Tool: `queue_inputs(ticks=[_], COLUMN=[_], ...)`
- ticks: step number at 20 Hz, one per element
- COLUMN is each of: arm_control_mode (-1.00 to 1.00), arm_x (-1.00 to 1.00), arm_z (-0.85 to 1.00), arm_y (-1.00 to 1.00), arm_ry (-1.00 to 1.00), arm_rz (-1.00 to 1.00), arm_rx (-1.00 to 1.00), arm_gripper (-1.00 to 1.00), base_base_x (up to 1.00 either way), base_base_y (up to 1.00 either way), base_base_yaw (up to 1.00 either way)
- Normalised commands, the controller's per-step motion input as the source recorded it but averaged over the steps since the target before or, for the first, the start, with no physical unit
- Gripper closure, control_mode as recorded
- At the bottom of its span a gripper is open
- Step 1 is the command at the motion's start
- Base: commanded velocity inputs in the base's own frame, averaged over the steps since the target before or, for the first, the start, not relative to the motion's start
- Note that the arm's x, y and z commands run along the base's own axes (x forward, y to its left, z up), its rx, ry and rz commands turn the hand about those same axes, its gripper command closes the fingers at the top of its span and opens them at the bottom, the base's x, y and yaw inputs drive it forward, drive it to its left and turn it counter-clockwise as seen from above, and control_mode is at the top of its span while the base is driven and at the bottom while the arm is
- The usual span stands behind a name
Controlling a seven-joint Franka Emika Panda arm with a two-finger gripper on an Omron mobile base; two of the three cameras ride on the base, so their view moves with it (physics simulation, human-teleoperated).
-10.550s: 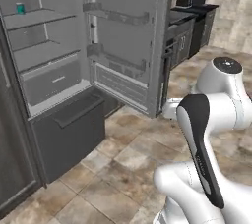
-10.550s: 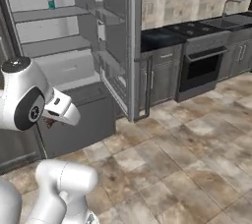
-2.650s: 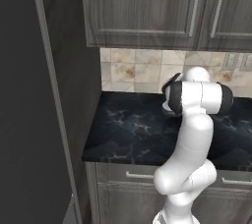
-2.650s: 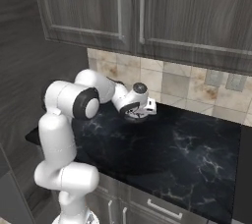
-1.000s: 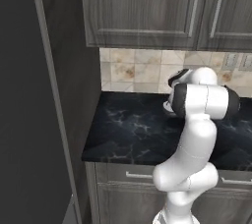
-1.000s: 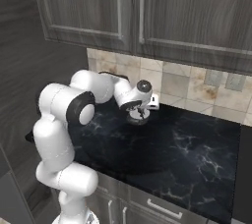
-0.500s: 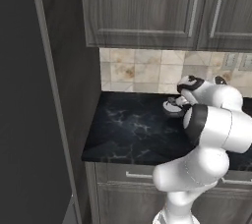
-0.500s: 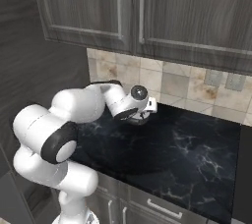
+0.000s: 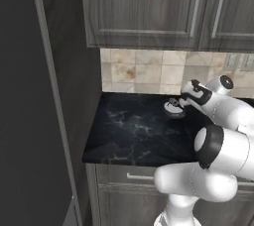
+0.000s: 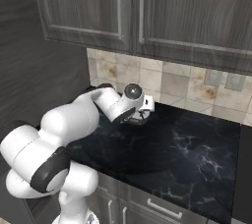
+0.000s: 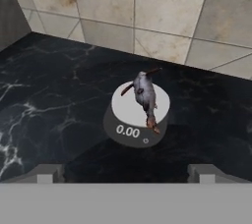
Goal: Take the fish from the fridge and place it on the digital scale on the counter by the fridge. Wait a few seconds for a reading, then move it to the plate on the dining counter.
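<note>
The fish (image 11: 145,96) lies on the digital scale (image 11: 133,130), and the claw is let go.

The scale sits on the black counter (image 9: 134,133), close to the tiled back wall (image 11: 147,7). Its little screen reads 0.00. The gripper (image 11: 125,174) is spread wide and holds nothing, with the two finger tips (image 11: 45,173) apart from the scale. Dark wood cabinets (image 10: 147,12) hang above. The tall dark fridge (image 9: 30,96) stands just beside the counter on the left. Nothing sits between the claw and the fish.
</note>
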Motion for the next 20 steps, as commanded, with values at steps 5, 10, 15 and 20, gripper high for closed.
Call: queue_inputs(ticks=[5, 10, 15, 20], arm_control_mode=[-1.00, -1.00, -1.00, -1.00], arm_x=[0.00, 0.00, 0.00, 0.00], arm_z=[0.02, 0.00, 0.00, 0.00], arm_y=[0.05, 0.01, 0.00, 0.00], arm_ry=[0.01, 0.01, 0.00, 0.00], arm_rz=[0.00, 0.00, 0.00, 0.00], arm_rx=[0.00, 0.00, 0.00, 0.00], arm_gripper=[-1.00, -1.00, -1.00, -1.00], base_base_x=[0.00, 0.00, 0.00, 0.00], base_base_y=[0.00, 0.00, 0.00, 0.00], base_base_yaw=[0.00, 0.00, 0.00, 0.00])
